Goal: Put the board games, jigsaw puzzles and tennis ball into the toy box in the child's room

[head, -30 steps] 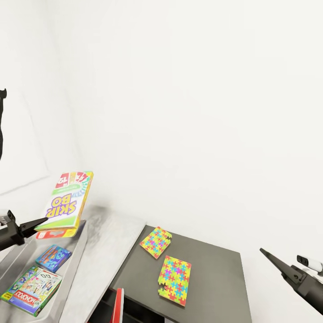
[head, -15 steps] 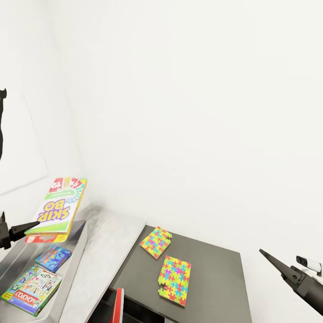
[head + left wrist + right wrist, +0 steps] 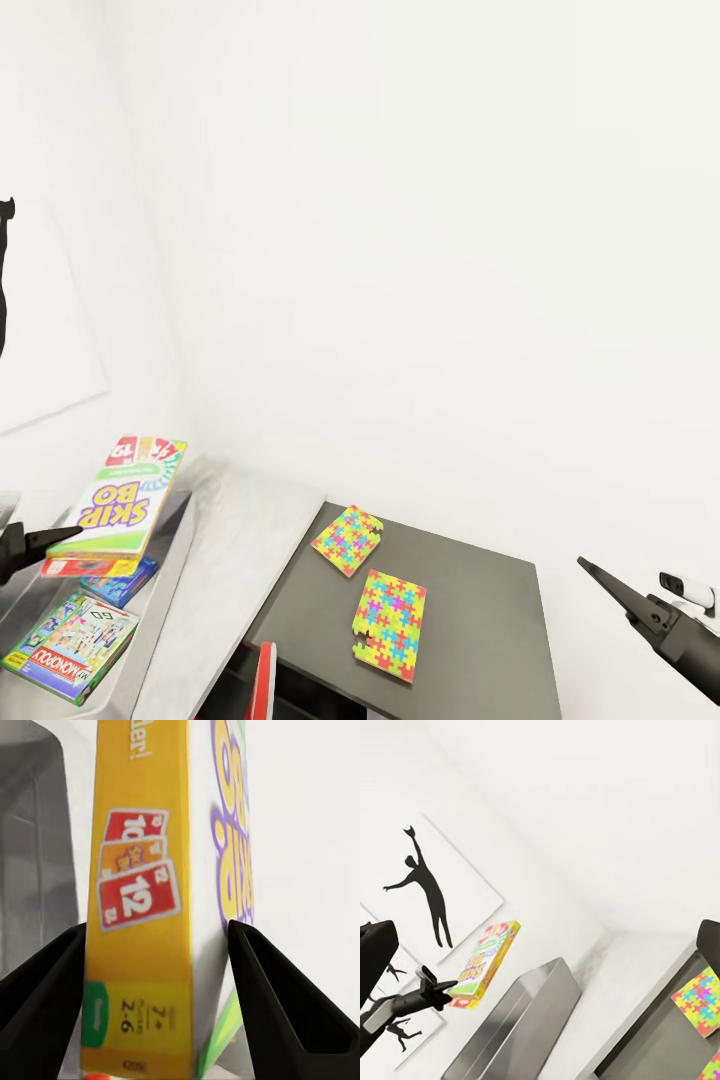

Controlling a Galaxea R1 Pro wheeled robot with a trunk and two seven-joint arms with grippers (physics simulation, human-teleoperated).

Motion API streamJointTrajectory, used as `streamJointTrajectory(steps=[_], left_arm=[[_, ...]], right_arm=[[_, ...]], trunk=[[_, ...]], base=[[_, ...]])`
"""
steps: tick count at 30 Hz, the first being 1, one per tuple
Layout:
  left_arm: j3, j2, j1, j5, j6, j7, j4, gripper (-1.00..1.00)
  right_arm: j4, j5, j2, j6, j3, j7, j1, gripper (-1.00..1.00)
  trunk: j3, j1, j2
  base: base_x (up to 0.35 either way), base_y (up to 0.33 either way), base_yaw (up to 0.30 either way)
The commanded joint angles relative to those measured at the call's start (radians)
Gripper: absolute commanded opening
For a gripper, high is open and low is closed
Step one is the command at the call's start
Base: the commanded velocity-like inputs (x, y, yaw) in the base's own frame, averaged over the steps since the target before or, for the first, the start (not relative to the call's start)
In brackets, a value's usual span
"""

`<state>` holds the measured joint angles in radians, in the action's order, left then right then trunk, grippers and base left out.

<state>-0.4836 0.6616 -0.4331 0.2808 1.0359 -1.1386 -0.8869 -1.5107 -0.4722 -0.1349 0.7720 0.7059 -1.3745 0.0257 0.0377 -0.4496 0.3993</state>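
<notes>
Head view: the left gripper [image 3: 45, 540] holds the Skip-Bo board game [image 3: 118, 505] by its near edge, the box tilted above the far end of the toy box [image 3: 172, 590], which stands on the light grey tabletop [image 3: 250, 540] along its left edge. Inside the toy box lie a Monopoly board game [image 3: 70, 647] at the near end and a blue board game [image 3: 118, 580] partly beneath the held box. Two jigsaw puzzles rest on the lower dark grey section [image 3: 470, 640]: one [image 3: 347, 540] at its far left corner, the other [image 3: 390, 625] nearer its middle, close together but not touching. The right gripper [image 3: 610, 585] hangs off the right edge of that section, holding nothing; how far its fingers stand apart cannot be told. Left wrist view: the two dark fingers [image 3: 45, 997] press on opposite faces of the Skip-Bo box, clamped on its yellow edge with printed cards. Right wrist view: the left gripper and its box hang above the toy box, before a wall picture [image 3: 431, 896] of a black reaching silhouette; two jigsaw puzzles, one mostly cut off, lie on the dark section.
</notes>
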Motion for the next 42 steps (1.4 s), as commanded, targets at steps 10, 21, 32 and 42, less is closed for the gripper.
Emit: streamJointTrajectory(steps=[10, 21, 32, 42], left_arm=[[-0.002, 0.011, -0.001, -0.015, 0.004, 0.077, 0.045, -1.0], [-0.027, 0.049, -0.002, -0.017, 0.003, 0.15, 0.109, -1.0], [-0.025, 0.049, -0.003, -0.017, 0.001, 0.251, 0.112, -1.0], [-0.021, 0.043, -0.003, -0.019, -0.01, 0.306, 0.112, -1.0]], right_arm=[[0.001, -0.002, 0.001, 0.008, 0.0, -0.001, 0.0, 1.0], [0.002, -0.002, 0.001, 0.008, 0.0, 0.0, 0.0, 1.0], [0.0, 0.002, 0.001, 0.009, 0.001, 0.0, 0.0, 1.0], [0.0, -0.001, 0.0, 0.009, 0.001, 0.0, 0.0, 1.0]], trunk=[[0.0, 0.0, 0.001], [0.0, 0.0, 0.001], [-0.001, 0.0, 0.001], [-0.014, 0.0, 0.001]], base=[[0.0, 0.0, 0.0], [0.0, 0.0, 0.0], [0.0, 0.0, 0.0], [0.0, 0.0, 0.0]])
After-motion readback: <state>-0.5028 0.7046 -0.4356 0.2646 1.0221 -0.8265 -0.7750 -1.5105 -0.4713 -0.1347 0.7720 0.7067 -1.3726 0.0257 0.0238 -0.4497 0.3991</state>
